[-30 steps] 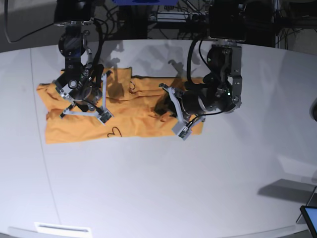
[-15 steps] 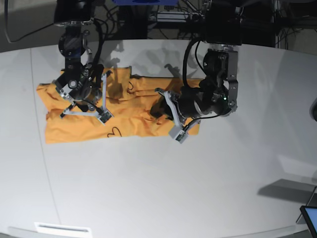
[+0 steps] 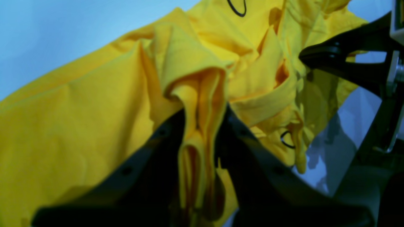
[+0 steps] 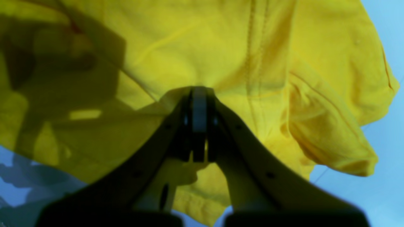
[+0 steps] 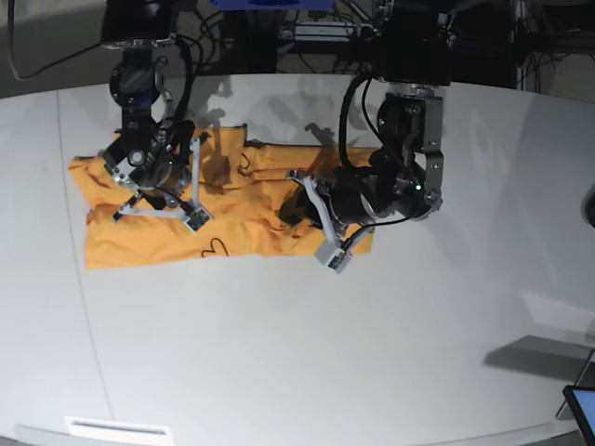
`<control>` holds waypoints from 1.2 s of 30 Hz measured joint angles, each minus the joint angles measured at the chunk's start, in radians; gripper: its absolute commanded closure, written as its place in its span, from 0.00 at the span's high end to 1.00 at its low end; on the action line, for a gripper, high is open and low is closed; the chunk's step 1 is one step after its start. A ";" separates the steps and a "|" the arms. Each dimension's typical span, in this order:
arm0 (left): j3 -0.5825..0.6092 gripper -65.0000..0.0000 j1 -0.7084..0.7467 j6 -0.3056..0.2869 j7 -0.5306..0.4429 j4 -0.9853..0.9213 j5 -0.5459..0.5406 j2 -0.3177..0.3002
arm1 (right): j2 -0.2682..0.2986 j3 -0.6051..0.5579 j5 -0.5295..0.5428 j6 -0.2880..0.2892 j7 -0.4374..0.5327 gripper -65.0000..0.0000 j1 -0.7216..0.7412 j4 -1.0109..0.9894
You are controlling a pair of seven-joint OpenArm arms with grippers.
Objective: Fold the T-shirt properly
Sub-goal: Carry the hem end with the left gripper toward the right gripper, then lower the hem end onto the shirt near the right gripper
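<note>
The orange-yellow T-shirt (image 5: 139, 242) lies crumpled across the back of the white table (image 5: 297, 353). My left gripper (image 5: 296, 206), on the right in the base view, is shut on a bunched fold of the T-shirt (image 3: 94, 110) near its right end; the pinched cloth rises between the black fingers (image 3: 252, 157) of the left gripper (image 3: 202, 132). Over the shirt's left half, my right gripper (image 5: 156, 186) is shut on the T-shirt (image 4: 221, 47), with the right gripper (image 4: 199, 94) pressed tight into the fabric near a seam. A thin black heart outline shows on the shirt near the front hem.
Cables and dark equipment (image 5: 316, 37) stand behind the table's back edge. A screen corner (image 5: 582, 409) shows at the bottom right, and a white label (image 5: 118, 429) sits at the front edge. Bare white tabletop stretches in front of the shirt.
My left gripper has moved left with the cloth, dragging the shirt's right edge toward the middle. The right arm has stayed still.
</note>
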 measured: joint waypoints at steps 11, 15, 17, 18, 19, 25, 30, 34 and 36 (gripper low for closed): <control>0.000 0.30 -0.030 -0.001 0.002 0.000 -0.014 0.003 | 0.002 0.000 0.000 0.000 0.000 0.00 0.001 0.000; 0.000 0.44 -0.033 -0.001 0.000 0.000 -0.019 0.019 | 0.002 0.000 0.000 0.000 0.000 0.00 0.001 0.000; 0.002 0.45 -0.032 -0.001 0.000 0.000 -0.018 0.027 | 0.002 0.000 0.001 0.000 0.000 0.00 0.001 0.000; 0.003 0.45 -0.032 -0.001 0.001 0.000 -0.018 0.028 | 0.002 0.000 0.000 0.000 0.000 0.00 0.001 0.000; 0.004 0.45 -0.032 -0.001 0.001 0.000 -0.018 0.029 | 0.002 0.000 0.000 0.000 0.000 0.00 0.001 0.000; 0.080 0.51 -0.035 -0.066 0.005 0.000 -0.018 0.027 | 0.001 0.000 0.000 0.000 0.000 0.00 0.001 0.000; 0.116 0.52 -0.033 -0.066 0.008 0.026 -0.015 0.041 | 0.001 0.000 0.000 0.000 0.000 0.00 0.001 0.000; 0.116 0.52 -0.034 -0.070 0.008 0.092 -0.018 0.050 | 0.002 0.000 0.001 0.000 0.000 0.00 0.000 0.000; 0.116 0.52 -0.036 -0.070 0.008 0.109 -0.021 0.055 | 0.001 0.000 0.000 0.000 0.000 0.00 0.000 0.000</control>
